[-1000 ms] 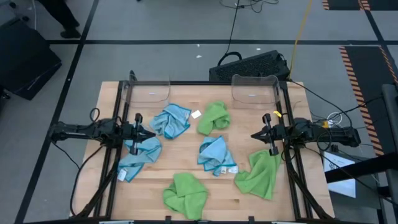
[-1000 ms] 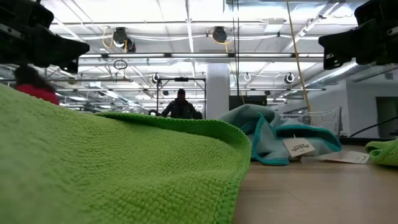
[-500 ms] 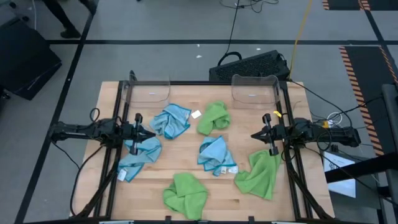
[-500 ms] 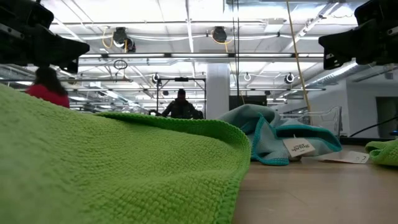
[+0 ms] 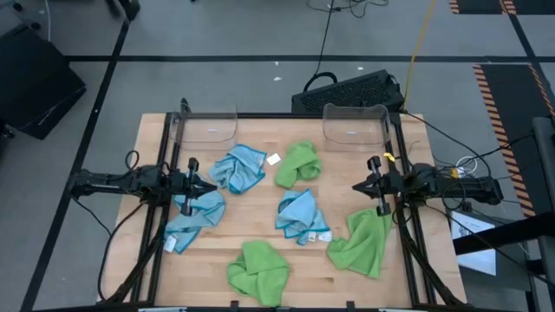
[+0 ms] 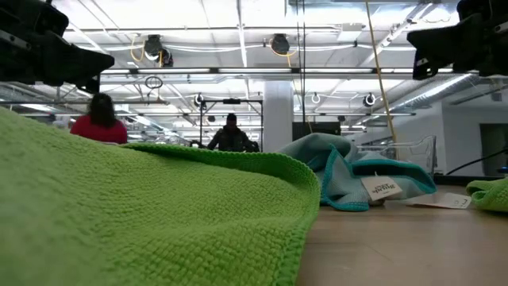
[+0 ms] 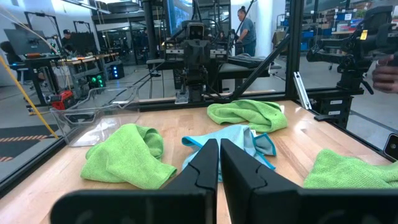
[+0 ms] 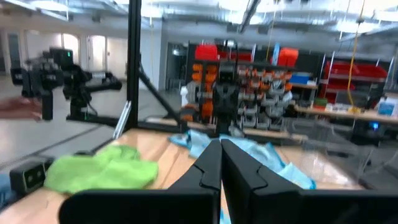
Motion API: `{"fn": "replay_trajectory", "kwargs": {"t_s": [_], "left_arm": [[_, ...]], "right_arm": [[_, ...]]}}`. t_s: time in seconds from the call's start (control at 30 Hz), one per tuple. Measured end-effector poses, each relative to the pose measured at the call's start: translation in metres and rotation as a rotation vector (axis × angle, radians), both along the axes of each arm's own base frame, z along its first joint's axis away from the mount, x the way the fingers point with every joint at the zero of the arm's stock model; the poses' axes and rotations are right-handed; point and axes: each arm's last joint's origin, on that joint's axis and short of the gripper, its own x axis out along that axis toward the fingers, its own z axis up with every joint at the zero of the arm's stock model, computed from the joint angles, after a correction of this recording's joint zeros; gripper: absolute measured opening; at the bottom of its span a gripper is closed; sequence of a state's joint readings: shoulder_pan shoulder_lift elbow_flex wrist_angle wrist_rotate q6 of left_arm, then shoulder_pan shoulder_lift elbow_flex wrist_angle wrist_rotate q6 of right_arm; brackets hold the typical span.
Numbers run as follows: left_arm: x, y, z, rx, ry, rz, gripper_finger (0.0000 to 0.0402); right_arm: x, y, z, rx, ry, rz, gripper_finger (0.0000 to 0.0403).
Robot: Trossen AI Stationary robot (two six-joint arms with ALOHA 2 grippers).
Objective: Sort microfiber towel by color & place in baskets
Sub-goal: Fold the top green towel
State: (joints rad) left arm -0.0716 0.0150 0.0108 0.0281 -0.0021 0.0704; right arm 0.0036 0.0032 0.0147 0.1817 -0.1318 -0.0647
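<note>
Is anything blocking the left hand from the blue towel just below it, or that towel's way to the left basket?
Nothing visible. The left hand, shut, hovers at the blue towel; bare table lies between it and the left basket.

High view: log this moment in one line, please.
left gripper: shut, empty | right gripper: shut, empty | baskets: empty | towels: six on table, unsorted

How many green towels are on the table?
3. One green towel lies near the far side, between the two clear baskets. One sits at the near edge in the middle. One lies near the right arm's side. None seems hidden.
</note>
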Motion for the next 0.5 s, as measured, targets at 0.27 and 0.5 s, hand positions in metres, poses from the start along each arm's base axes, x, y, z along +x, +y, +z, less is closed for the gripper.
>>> {"fn": "replay_trajectory", "kwargs": {"t_s": [0.27,0.5], "left_arm": [[0.0,0.0,0.0,0.0,0.0,0.0,0.0021],[0.0,0.0,-0.0001,0.0,0.0,0.0,0.0021]], "right_arm": [[-0.0007,0.0,0.0037,0.009,-0.038,0.002,0.0],[-0.0009,-0.0015,0.0055,0.237,-0.024,-0.004,0.0]]}}
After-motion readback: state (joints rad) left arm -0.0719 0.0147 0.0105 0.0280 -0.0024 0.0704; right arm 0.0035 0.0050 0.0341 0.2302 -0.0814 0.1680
